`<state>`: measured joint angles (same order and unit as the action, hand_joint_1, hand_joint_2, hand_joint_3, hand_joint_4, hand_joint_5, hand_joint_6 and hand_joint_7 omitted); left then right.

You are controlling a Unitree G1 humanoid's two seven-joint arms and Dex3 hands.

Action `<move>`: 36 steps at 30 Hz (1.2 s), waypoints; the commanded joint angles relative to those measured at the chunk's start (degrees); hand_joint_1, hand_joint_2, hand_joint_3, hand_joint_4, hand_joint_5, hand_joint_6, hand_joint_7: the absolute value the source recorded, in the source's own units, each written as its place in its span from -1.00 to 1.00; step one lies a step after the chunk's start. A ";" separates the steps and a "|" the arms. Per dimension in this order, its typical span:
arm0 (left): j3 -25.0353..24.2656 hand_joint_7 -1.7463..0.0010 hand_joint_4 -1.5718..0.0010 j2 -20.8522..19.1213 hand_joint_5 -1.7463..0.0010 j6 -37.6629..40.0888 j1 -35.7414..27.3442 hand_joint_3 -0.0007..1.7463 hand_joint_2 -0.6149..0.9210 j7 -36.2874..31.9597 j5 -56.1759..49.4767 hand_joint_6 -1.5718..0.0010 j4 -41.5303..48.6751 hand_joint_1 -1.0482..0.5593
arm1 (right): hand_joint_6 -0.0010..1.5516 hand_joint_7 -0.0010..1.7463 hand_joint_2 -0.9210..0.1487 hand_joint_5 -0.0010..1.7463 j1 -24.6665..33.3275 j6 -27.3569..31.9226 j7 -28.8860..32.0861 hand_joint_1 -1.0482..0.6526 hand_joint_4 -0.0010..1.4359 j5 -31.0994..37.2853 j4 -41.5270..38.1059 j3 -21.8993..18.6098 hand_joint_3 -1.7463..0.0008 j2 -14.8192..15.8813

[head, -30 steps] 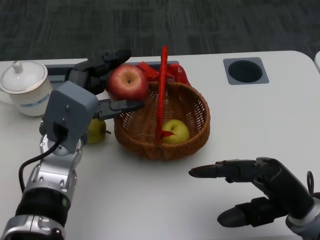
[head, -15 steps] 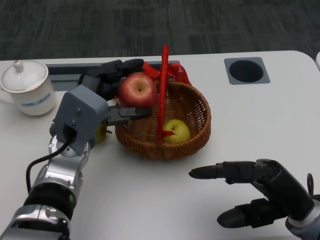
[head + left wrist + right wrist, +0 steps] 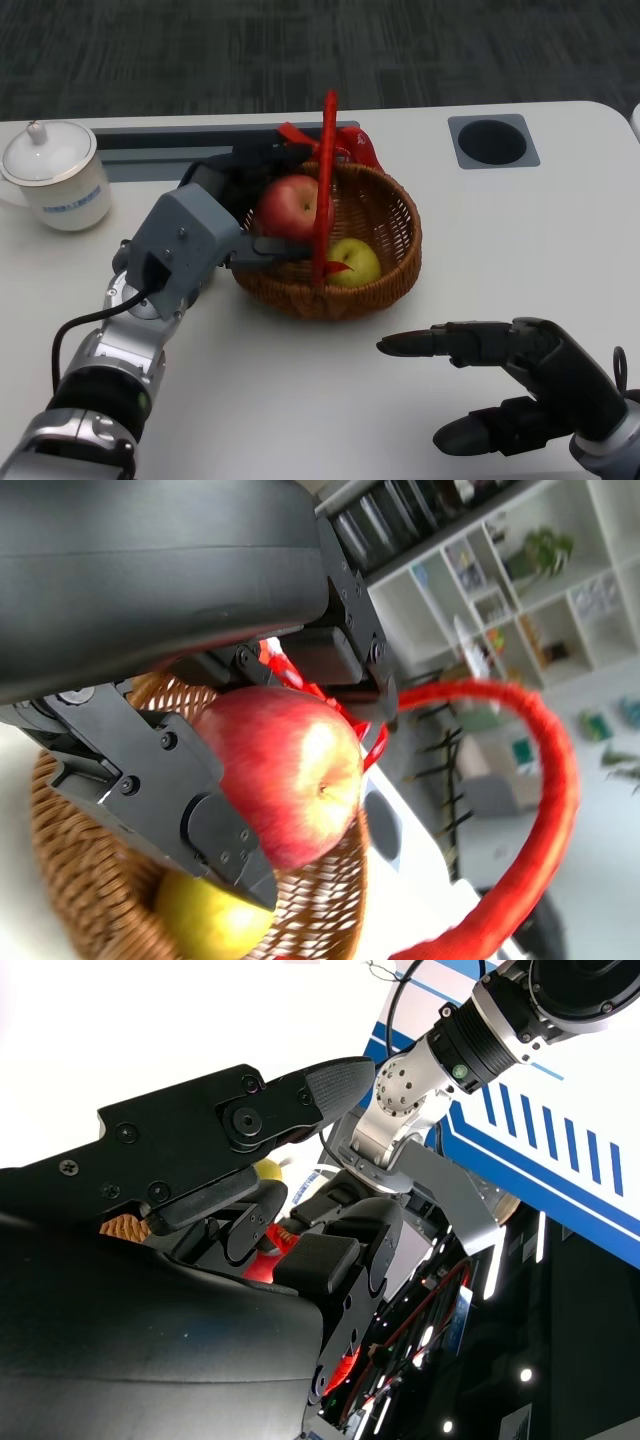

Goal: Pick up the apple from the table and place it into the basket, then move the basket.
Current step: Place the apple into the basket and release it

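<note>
My left hand [image 3: 250,195] grips a red apple [image 3: 292,207] and holds it inside the left half of the wicker basket [image 3: 385,225], just left of the upright red handle [image 3: 324,180]. The left wrist view shows the red apple [image 3: 285,770] pinched between black fingers [image 3: 200,820] above the basket [image 3: 90,880]. A yellow-green apple [image 3: 352,262] lies on the basket's floor, also seen as the yellow-green apple [image 3: 205,920]. My right hand [image 3: 510,385] hovers over the table at the lower right, fingers apart, holding nothing.
A white lidded cup [image 3: 55,175] stands at the far left. A round black grommet [image 3: 492,142] sits in the table behind the basket's right. A dark slot [image 3: 150,138] runs along the back of the table.
My left hand has carried the red apple to the right and downward, from above the basket's left rim into the basket. The small fruit left of the basket is now hidden behind the forearm. The right hand stayed still.
</note>
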<state>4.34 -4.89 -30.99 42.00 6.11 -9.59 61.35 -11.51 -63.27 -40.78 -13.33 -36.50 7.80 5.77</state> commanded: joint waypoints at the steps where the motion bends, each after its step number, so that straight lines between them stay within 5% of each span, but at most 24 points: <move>1: 2.15 1.00 0.83 -3.16 1.00 0.07 1.55 -1.00 0.80 2.22 -2.52 0.80 -0.49 -0.33 | -0.10 -1.00 -0.86 -1.00 0.50 0.14 0.44 -0.37 0.14 -0.26 0.41 -0.44 0.99 0.97; 5: 3.36 1.00 0.99 -5.12 1.00 -1.45 1.99 -1.00 0.80 6.41 -2.97 0.98 -0.83 -0.48 | -0.11 -1.00 -0.86 -1.00 0.24 -0.21 0.18 -0.37 0.14 -0.50 0.27 -0.43 1.00 1.17; 17: 0.58 0.99 0.99 -6.51 0.99 -6.97 -0.71 -0.99 0.83 9.80 1.30 0.96 -6.38 -0.66 | -0.16 -1.00 -0.86 -1.00 -2.84 -1.12 1.24 -0.38 0.08 0.13 0.02 -2.51 1.00 3.20; 30: -6.10 0.95 0.55 -10.21 0.94 -3.52 -25.52 -1.00 0.82 13.37 14.23 0.56 -42.45 -0.53 | -0.26 -1.00 -0.90 -1.00 -11.60 -3.56 0.79 -0.39 -0.10 2.98 -5.09 -2.93 1.00 7.54; 36: -9.43 0.94 0.39 -14.06 0.92 -1.67 -34.77 -1.00 0.79 17.39 19.83 0.42 -51.49 -0.51 | -0.31 -1.00 -0.91 -1.00 -15.89 -3.87 1.95 -0.44 -0.13 7.20 -9.81 -2.51 1.00 7.98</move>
<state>-4.09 -17.34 -33.15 8.93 22.27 8.98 11.46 -25.85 -66.91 -39.61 -6.91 -45.43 5.50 12.89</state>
